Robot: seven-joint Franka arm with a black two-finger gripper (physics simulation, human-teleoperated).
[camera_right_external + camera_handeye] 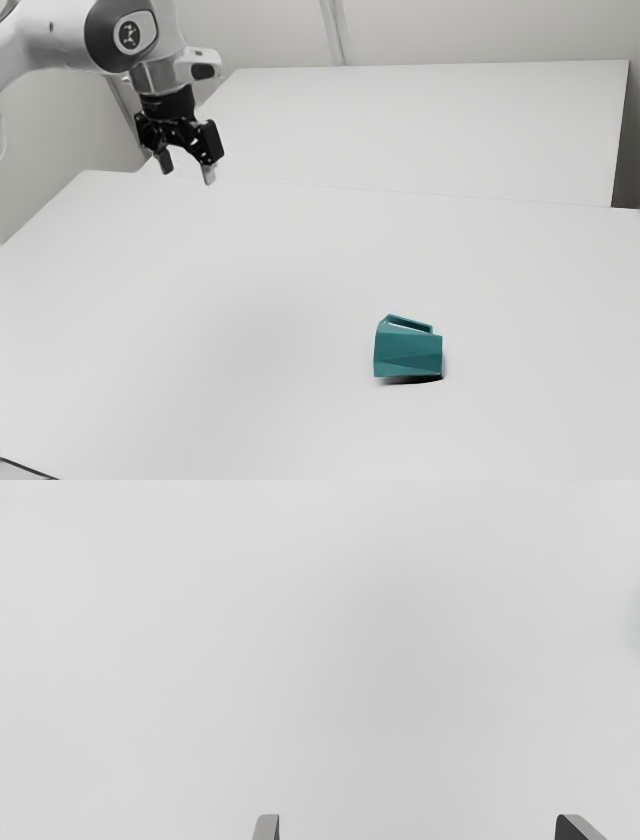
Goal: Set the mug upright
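Exterior view: set back at my arm's (55,40) side, looking down across the worktop (250,300). Wrist view: on my hand (168,105), nearer, facing down at the worktop past my pincer's (188,173) tips. Shared: part of the worktop, those tips.

Fingers (266,827): grey with darker inner faces, spread wide, at nine and three o'clock of the gap between them, counting their pointing direction as twelve.
Table (150,655): plain pale grey, stretching past the fingertips.
Shadow (410,680): soft-edged, at twelve o'clock from the gap.
Smudge (636,622): faint greenish grey, between one and two o'clock, too blurred to identify.
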